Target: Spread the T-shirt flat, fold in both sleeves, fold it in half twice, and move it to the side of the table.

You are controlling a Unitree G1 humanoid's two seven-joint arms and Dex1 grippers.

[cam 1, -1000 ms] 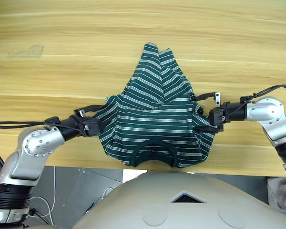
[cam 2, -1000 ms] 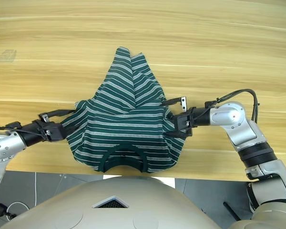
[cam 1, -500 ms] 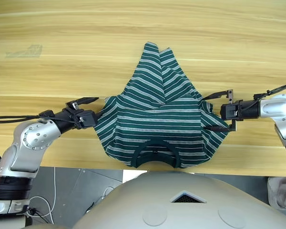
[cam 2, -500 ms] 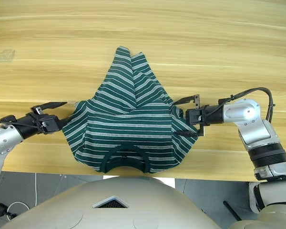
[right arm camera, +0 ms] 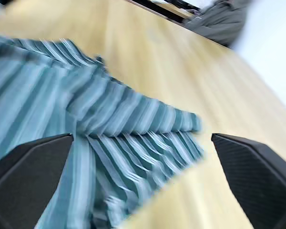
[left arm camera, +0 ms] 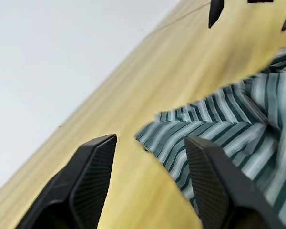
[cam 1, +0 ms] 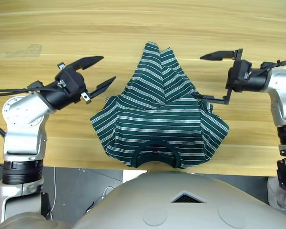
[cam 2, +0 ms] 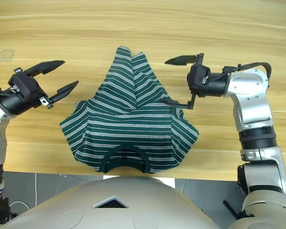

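The green T-shirt with white stripes lies bunched on the wooden table. Its collar is at the near edge, and its far part is gathered into a peak. My left gripper is open and empty, just left of the shirt's left side. My right gripper is open wide at the shirt's right side, its lower finger over the fabric's edge. In the left wrist view the fingers frame a striped corner. In the right wrist view the shirt lies between the wide-apart fingers.
Bare wood stretches beyond and to both sides of the shirt. A faint grey mark sits on the table at the far left. The table's near edge runs just below the collar.
Both grippers drew the shirt's sides outward, let go, and moved up and away from the near edge, now open. The shirt's lower part lies wider than before.
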